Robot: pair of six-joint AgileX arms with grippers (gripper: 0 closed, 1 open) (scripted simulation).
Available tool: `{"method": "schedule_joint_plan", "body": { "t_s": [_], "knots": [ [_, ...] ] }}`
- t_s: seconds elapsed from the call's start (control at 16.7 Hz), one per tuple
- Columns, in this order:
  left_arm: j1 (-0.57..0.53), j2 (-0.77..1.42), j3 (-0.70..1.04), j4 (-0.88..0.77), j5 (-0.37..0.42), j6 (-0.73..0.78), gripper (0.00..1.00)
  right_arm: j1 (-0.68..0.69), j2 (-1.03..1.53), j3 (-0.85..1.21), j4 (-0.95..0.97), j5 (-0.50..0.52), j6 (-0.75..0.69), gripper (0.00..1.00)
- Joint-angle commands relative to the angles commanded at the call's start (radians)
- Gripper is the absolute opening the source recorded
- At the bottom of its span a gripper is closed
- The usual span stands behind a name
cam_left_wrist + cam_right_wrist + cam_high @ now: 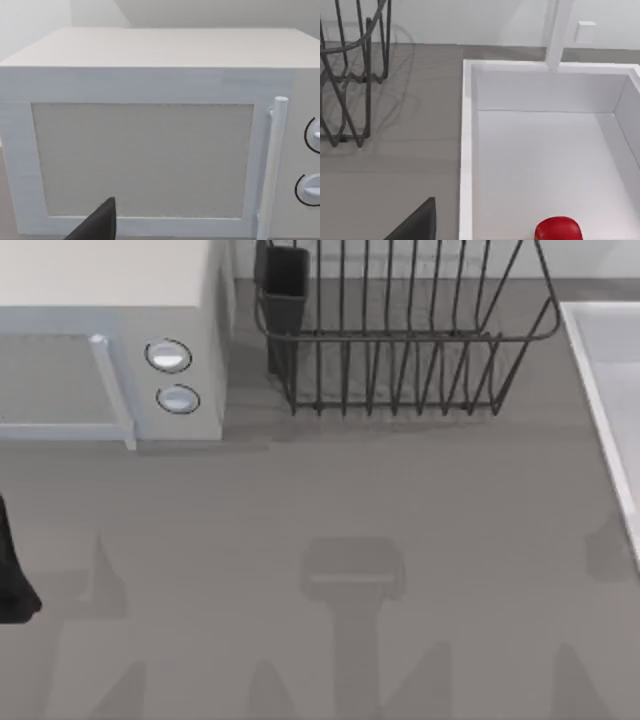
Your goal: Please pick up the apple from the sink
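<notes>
At the bench's (330, 530) left edge you have a dark piece of the left arm (12, 575), parked near the front of the white microwave (110, 340). Its wrist view faces the microwave door (142, 160) and handle (272, 165), with one dark fingertip (100, 225) at the lower edge; you cannot tell from that how wide the left fingers stand.

Moving right along the back edge, the black wire dish rack (400, 330) stands just beside the microwave, with a dark cutlery cup (285, 280) in its left end.

At the bench's right edge lies the sink (600, 370), pale with a raised rim. The right wrist view looks down into the basin (467, 150), where the apple (558, 230) sits on the smooth floor, clear of the walls that show there. One dark fingertip (417, 225) of the right arm hangs over the bench outside the rim; its spread you cannot tell either.

Expect the apple to be light, rigid and glossy, so likely slippery and prone to roll. Take it across its widest middle, fingers on opposite flanks, coming down from above.
</notes>
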Motion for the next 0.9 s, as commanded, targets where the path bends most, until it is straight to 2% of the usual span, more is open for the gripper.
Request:
{"method": "schedule_joint_plan", "body": {
  "t_s": [0.6,0.9],
  "knots": [
    [0.000,0.000,0.000,0.000,0.000,0.000,1.00,-0.104,1.066,0.826,-0.524,0.001,-0.095,1.00],
    [0.000,0.000,0.000,0.000,0.000,0.000,1.00,-0.147,1.508,1.157,-0.736,0.002,-0.134,1.00]
  ]
}}
